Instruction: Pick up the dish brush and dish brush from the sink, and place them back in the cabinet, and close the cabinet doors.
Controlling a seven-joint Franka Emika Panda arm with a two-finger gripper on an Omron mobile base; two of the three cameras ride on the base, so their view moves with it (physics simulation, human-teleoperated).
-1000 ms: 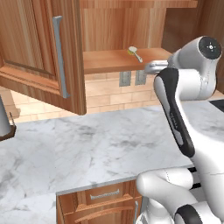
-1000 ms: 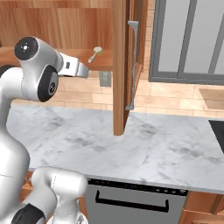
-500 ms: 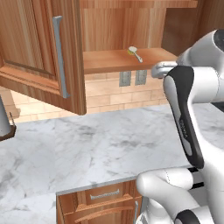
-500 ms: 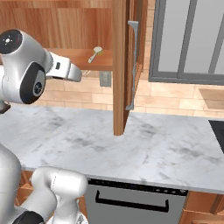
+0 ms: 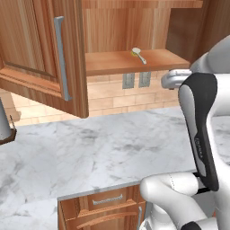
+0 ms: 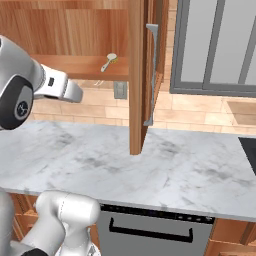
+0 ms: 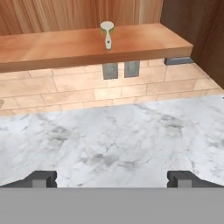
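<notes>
One dish brush (image 7: pixel 107 35), white with a round head of yellow bristles, lies on the bottom shelf of the open cabinet (image 7: pixel 65 47); it is also in the left base view (image 5: pixel 139 55) and the right base view (image 6: pixel 109 61). Both cabinet doors stand open: the left door (image 5: pixel 40 58) and the right door (image 6: pixel 140 75), each with a long silver handle. My gripper (image 7: pixel 112 178) is open and empty, its fingertips (image 7: pixel 41 178) wide apart. It hangs back from the shelf, over the counter and facing the brush. The sink is out of view.
A marble counter (image 5: pixel 103 152) runs under the cabinet, with two wall outlets (image 7: pixel 117 70) on the brick backsplash. A grey object (image 5: pixel 4 123) stands at the counter's left edge. Drawers (image 5: pixel 103 202) and a dishwasher (image 6: pixel 150 230) sit below.
The arm has drawn back from the shelf, away from the brush. The brush stays on the shelf, the gripper stays open, and the doors have not moved.
</notes>
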